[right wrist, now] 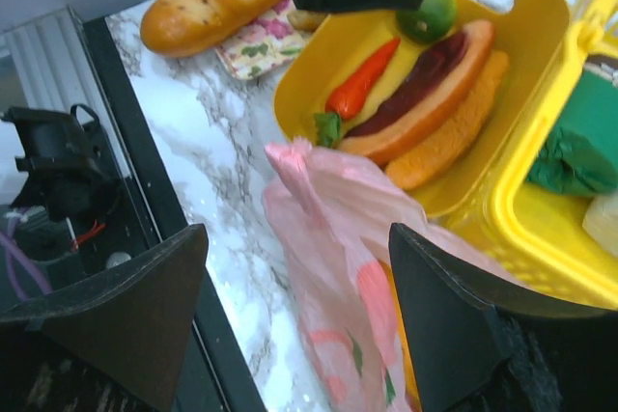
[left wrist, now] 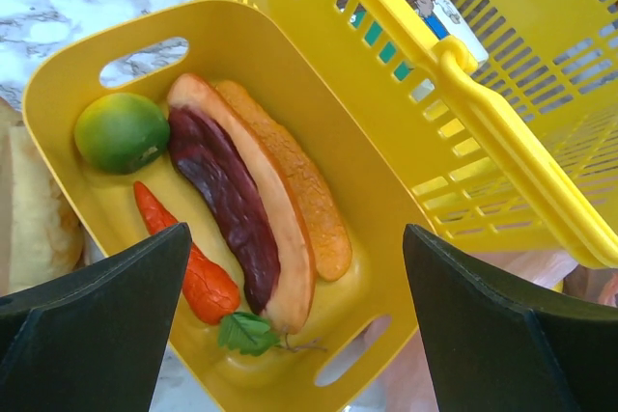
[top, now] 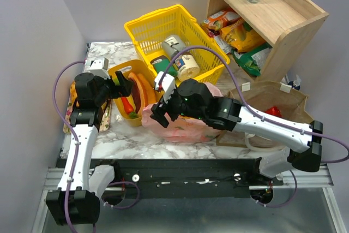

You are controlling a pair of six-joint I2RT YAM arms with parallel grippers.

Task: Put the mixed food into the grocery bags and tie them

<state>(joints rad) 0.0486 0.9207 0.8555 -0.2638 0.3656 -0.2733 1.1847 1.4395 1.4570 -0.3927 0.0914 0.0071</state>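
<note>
Where the yellow basket (left wrist: 502, 132) stands just beside the tub (left wrist: 290, 45) of toy carrot (left wrist: 188, 262) and lime (left wrist: 121, 132), the left end effector (left wrist: 294, 238) gapes empty above it; the right end effector (right wrist: 297, 233), wide open and empty, overhangs the crumpled pink bag (right wrist: 323, 190).

The left gripper (top: 126, 84) is hovering over the small yellow tub (top: 116, 71), which is sitting near the left edge of the table (top: 131, 141) and holding toy food (top: 143, 92). The right gripper (top: 158, 114) is reaching across to the left end of the pink bag (top: 188, 126), which is lying crumpled toward the middle of the near edge. Behind it, the yellow mesh basket (top: 134, 26) is standing by the far edge. The brown paper bag (top: 284, 101) is resting at the right edge, holding something red.
</note>
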